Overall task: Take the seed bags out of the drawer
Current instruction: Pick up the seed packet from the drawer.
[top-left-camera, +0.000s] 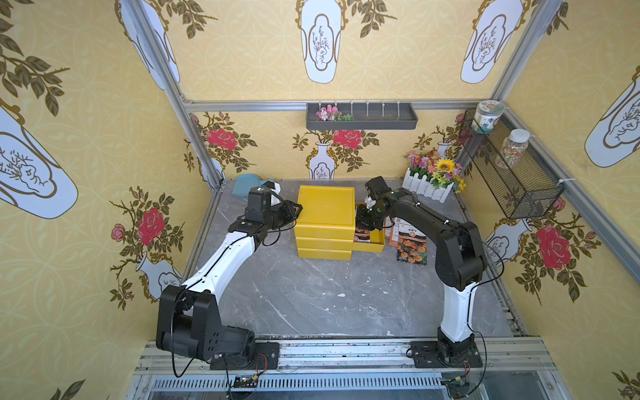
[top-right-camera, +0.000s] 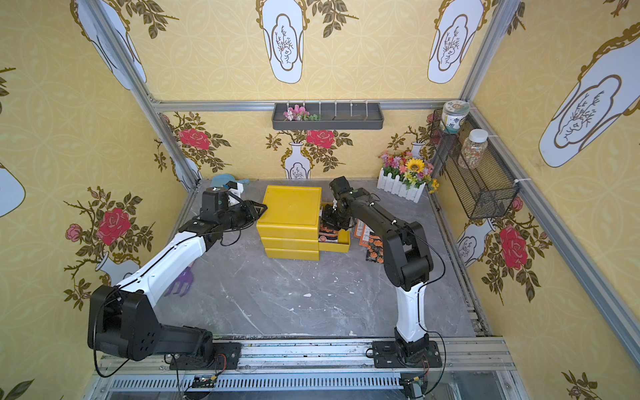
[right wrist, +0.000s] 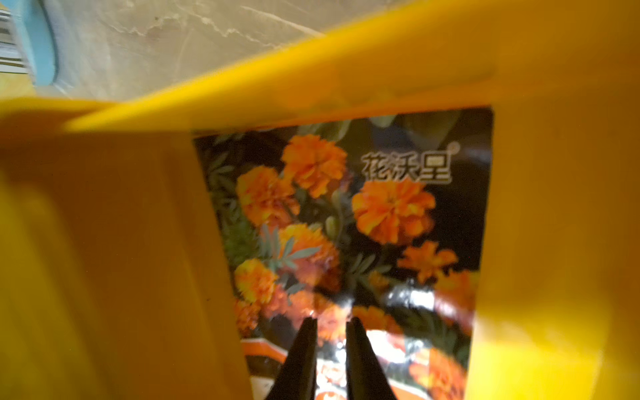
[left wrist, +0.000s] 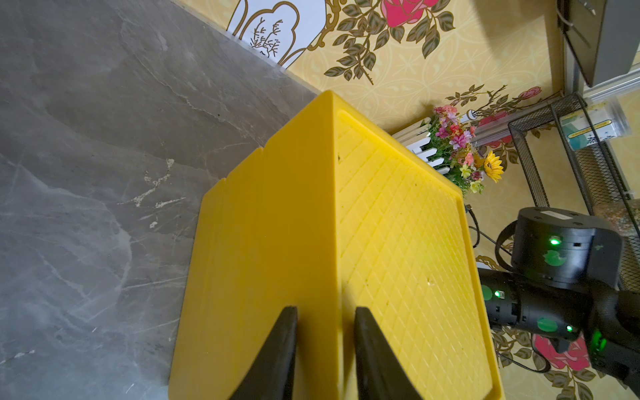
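Your left gripper [left wrist: 325,310]: clamped on yellow cabinet [left wrist: 270,225] edge, bracing; right gripper [right wrist: 331,320]: slightly parted over marigold seed bag [right wrist: 346,214] in drawer [right wrist: 554,207]

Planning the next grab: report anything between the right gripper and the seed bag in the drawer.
Nothing visible does. The right gripper points straight at the glossy marigold-printed seed bag lying in the open yellow plastic drawer; the walls only flank it.
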